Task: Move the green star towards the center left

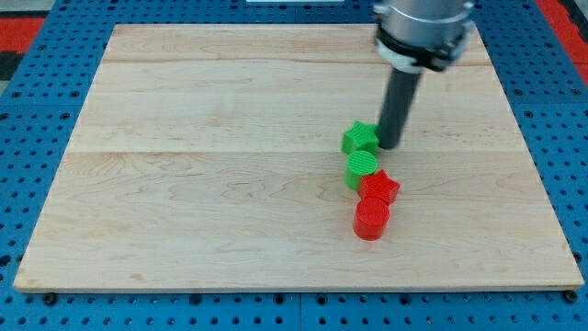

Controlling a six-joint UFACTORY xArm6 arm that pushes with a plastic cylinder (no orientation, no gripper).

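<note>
- My tip (389,144): bare rod, no jaws to open or close; touching or just beside green star (360,138), which sits on its view-left side.
- Green cylinder (361,167), red star (379,188), red cylinder (371,220) chain off below the tip.
- Star right of board (184,230) centre; nearly the whole leftward push looks left.

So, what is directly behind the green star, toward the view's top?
Only bare wooden board lies behind the green star. My tip stands against its right side, not behind it. The rod covers a strip of board there.
</note>
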